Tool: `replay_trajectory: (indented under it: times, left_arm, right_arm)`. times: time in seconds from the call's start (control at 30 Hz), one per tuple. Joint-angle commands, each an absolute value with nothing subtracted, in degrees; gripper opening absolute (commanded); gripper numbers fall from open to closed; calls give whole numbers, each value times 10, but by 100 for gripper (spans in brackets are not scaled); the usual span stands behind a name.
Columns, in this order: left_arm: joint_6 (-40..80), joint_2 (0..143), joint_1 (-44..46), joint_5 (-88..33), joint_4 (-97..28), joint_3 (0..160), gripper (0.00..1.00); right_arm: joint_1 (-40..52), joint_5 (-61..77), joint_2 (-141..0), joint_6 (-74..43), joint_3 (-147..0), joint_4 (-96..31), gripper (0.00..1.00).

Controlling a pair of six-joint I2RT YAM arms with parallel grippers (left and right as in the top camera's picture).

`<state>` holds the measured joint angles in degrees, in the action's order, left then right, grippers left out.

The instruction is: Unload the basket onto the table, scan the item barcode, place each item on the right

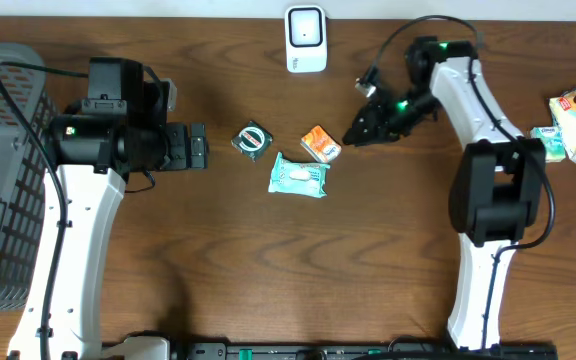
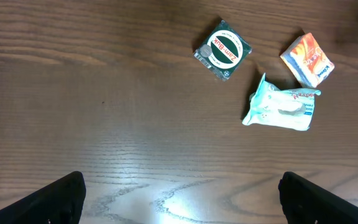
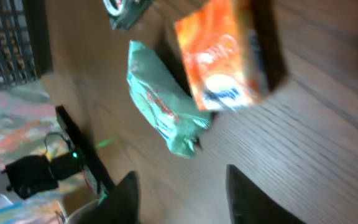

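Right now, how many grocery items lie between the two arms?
3: a green pack leftmost, an orange box by the right claw, a teal packet just below them.

Green square pack (image 2: 223, 50), lying at 10 o'clock from the teal packet (image 2: 282, 109): its round label is reading "Zam-Buk". Red print on the teal packet and blue print on the orange box (image 2: 307, 60) are showing too small to read.
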<state>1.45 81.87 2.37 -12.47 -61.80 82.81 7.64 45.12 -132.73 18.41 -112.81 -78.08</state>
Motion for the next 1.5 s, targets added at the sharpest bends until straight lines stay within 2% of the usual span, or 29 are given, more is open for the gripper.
replay_trajectory:
  times: [0.0,0.03,0.1,0.17,0.3,0.43,0.5,0.83,1.03,1.07,1.17,1.2,1.3,1.47]
  left_arm:
    - [13,820,25,-119,-621,826,98]
    - [13,820,25,-119,-621,826,98]
    - [13,820,25,-119,-621,826,98]
    - [13,820,25,-119,-621,826,98]
    - [13,820,25,-119,-621,826,98]
    - [13,820,25,-119,-621,826,98]
    - [13,820,25,-119,-621,826,98]
    - [13,820,25,-119,-621,826,97]
    - [13,820,25,-119,-621,826,98]
    - [13,820,25,-119,-621,826,98]
    - [13,820,25,-119,-621,826,98]
    - [13,820,25,-119,-621,826,98]
    - [13,820,25,-119,-621,826,98]
    - [13,820,25,-119,-621,826,98]
  right_arm:
    - [119,394,-1313,190,-1146,-755,48]
    - [133,350,-1313,162,-1146,-739,47]
    - [163,247,-1313,105,-1146,-715,31]
    - [203,151,-1313,86,-1146,-702,27]
    - [274,-7,-1313,64,-1146,-676,36]
    - [333,-189,-1314,2,-1145,-656,42]
    - [352,-229,-1314,-22,-1144,-649,43]
    - [364,-232,-1314,-41,-1064,-555,50]
    - [365,-230,-1314,-27,-988,-503,49]
    - [365,-230,-1314,-25,-980,-501,46]
    - [364,-229,-1314,-31,-975,-510,21]
    - [364,-228,-1313,-37,-977,-513,16]
    - [360,-223,-1311,-56,-999,-538,13]
    - [335,-125,-1305,-55,-1086,-609,7]
